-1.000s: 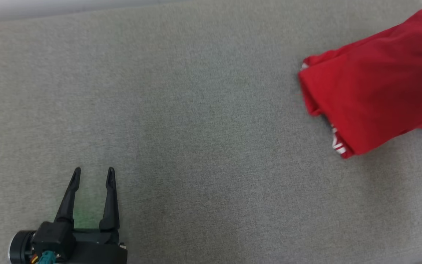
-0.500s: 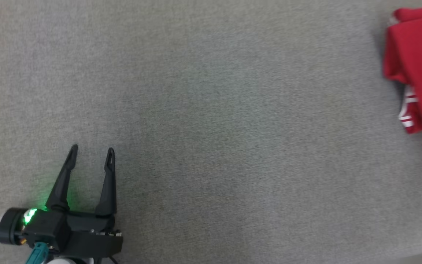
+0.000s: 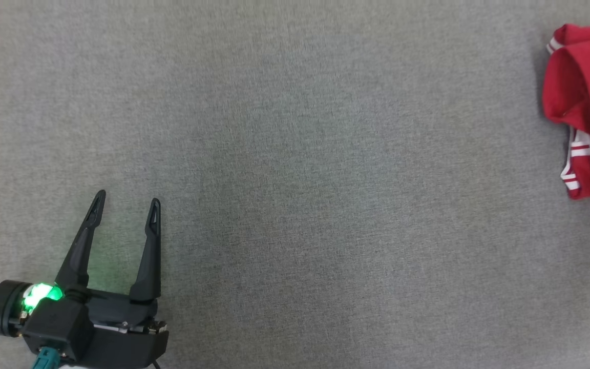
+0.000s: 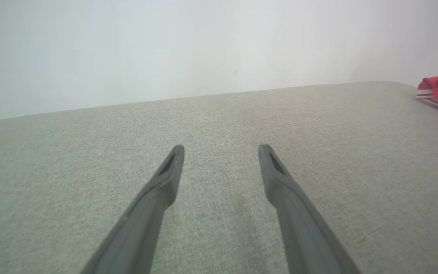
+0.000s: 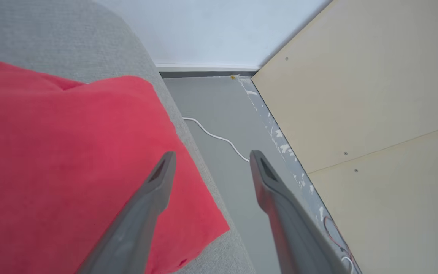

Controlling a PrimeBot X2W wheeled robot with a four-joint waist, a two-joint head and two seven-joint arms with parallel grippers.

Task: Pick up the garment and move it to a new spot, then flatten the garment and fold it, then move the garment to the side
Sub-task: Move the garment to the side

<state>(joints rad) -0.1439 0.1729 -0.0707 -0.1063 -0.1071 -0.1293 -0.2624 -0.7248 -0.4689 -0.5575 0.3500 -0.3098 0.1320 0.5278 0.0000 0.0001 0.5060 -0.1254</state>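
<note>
The head view shows one grey fabric-covered desk [image 3: 295, 154], one red garment with white striped trim [image 3: 582, 92] and one left gripper [image 3: 127, 199]. The gripper sits at the lower left with its two dark fingers spread apart and nothing between them, and one green light [image 3: 41, 294] glows on its wrist. The garment lies bunched at the far right, cut off by the picture's edge and well apart from the gripper. All the desk between them is bare cloth, a wide open stretch. In the left wrist view the same two fingers stand parted above the desk, holding nothing. The desk's far edge meets one plain white wall [image 4: 203, 49], and the garment shows as a small red patch at the right border. In the right wrist view the right gripper [image 5: 212, 154] is open and empty too. One of its fingers lies over the garment and the other over the grey floor [image 5: 219, 102]. Here the garment reaches right up to the desk's rounded edge. Beyond that edge the floor runs as a narrow strip with one thin white cable [image 5: 215, 137] across it, shut in on the far side by a pale wooden panel [image 5: 356, 95].
</note>
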